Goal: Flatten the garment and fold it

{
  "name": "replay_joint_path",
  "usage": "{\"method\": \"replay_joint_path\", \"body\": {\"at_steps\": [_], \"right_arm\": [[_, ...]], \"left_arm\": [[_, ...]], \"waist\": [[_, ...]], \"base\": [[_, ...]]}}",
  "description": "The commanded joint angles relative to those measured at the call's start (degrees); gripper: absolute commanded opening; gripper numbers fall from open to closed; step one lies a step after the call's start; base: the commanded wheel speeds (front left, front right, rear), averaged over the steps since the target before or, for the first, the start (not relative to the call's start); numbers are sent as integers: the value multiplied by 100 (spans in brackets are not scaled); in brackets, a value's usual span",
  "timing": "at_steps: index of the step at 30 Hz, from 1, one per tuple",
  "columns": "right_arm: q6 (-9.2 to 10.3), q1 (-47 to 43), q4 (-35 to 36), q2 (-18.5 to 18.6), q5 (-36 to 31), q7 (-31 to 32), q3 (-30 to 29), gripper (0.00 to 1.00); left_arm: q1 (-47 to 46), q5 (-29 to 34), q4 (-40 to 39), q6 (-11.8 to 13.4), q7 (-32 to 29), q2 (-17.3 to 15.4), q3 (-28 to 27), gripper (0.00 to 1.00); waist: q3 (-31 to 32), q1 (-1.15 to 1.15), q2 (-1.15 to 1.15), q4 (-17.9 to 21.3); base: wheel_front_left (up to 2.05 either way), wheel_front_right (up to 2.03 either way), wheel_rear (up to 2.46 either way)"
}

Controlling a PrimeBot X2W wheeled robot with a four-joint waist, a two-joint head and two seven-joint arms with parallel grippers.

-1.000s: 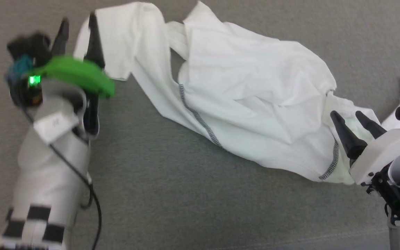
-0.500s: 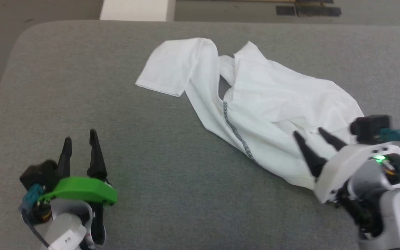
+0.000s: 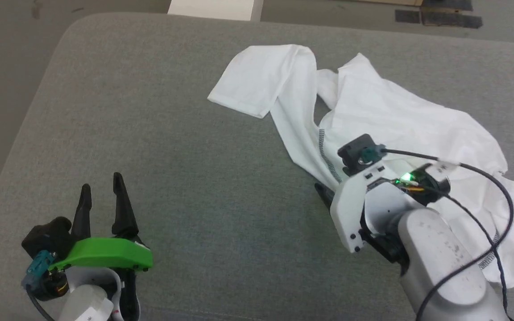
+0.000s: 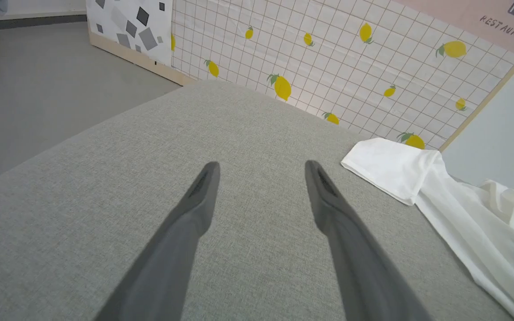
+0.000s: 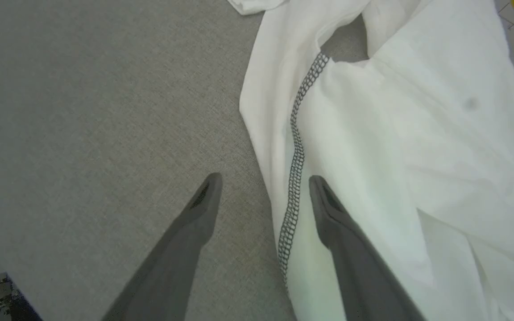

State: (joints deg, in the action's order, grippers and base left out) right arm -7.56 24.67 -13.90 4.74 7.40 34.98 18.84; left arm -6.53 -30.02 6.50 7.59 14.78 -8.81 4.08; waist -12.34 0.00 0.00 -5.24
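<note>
Garment point(image 3: 400, 116), head view: a crumpled white shirt on the grey padded table point(image 3: 172, 156). Its long axis slants from a sleeve end point(image 3: 243, 89) at the far side down toward the near right.
Right gripper point(image 3: 324, 194), head view: bent down right at the garment's near-left edge, beside the zigzag seam point(image 3: 324, 151). The wrist hides most of its fingers from here.
Left gripper point(image 3: 101, 182), head view: fingers spread with nothing between them, well apart from the garment on its near-left side.
Room, head view: grey floor point(image 3: 7, 44) around the table and a white box point(image 3: 214, 8) beyond the garment's far end.
Left wrist view: both fingers stand wide over bare grey cloth. The garment's sleeve end lies off to their right, and past it there is a tiled wall panel printed with lemons point(image 4: 328, 58).
Right wrist view: the jaws are spread and empty. One finger is over bare table and the other over white fabric, with the seam running up between them, roughly along the fingers.
Nearer arm: the right, by a long way, I'd say. The edge it straddles looks ready for a pinch, while the left would have to cross open table to reach the sleeve end.
</note>
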Motion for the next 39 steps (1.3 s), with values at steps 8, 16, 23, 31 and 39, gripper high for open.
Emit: {"method": "replay_joint_path", "body": {"at_steps": [8, 16, 23, 31, 39], "right_arm": [[8, 453, -938, -114, -504, 191, 123, 100], [8, 479, -1002, -166, 688, 184, 865, 0], [8, 215, -186, 23, 2714, 1277, 2140, 0], [8, 71, 384, 370, 3136, 706, 1800, 100], [8, -283, 647, 147, 2461, -762, -209, 100]], "left_arm": [[-180, 100, 28, -115, 21, 171, 8, 100], [-234, 177, 176, -240, 21, 291, -21, 100], [-256, 163, 332, -314, 21, 322, 34, 100], [-208, 135, 444, -354, -1, 281, 72, 100], [-147, 153, 357, -330, -97, 187, 113, 100]], "waist": [[-411, 0, 0, -347], [-350, 0, 0, -355], [-162, 0, 0, -268], [43, 0, 0, -100], [276, 0, 0, 178]], "base": [[0, 0, 0], [0, 0, 0], [0, 0, 0], [0, 0, 0], [0, 0, 0]]}}
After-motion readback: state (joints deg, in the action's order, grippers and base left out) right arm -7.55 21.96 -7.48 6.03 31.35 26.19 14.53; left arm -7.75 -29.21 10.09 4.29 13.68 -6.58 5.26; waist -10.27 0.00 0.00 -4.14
